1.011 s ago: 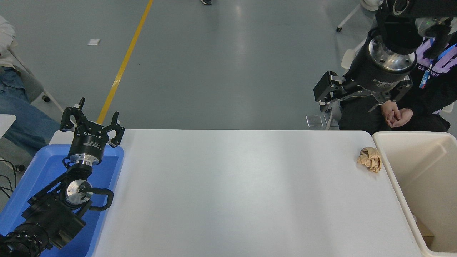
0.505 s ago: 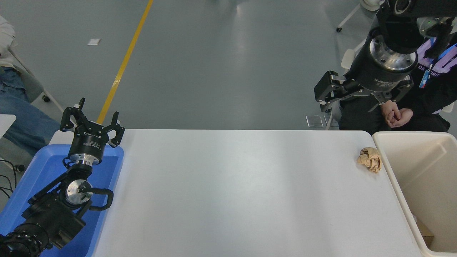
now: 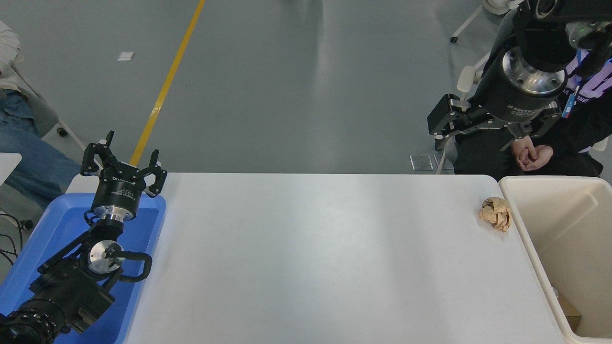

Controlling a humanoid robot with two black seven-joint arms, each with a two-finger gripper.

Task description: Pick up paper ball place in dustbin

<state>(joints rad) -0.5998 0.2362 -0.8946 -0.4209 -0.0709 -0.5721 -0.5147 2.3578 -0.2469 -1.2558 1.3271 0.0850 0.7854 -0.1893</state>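
The right claw point(image 3: 495, 136) hangs high above the desk's point(image 3: 311, 248) far right corner, spread wide and empty. Well below it lies the paper ball point(image 3: 496, 213), a tan, wrinkled, lumpy wad just beside the cream dustbin's point(image 3: 526, 239) left wall.

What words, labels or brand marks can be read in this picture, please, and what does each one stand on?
"2F Adaptive G…": white print on the body of the right gripper, partly cut off, only just legible.
White brand print on the body of the left gripper: too small and blurred to read.
Paper ball, dustbin, blue tray and white table: no text visible.
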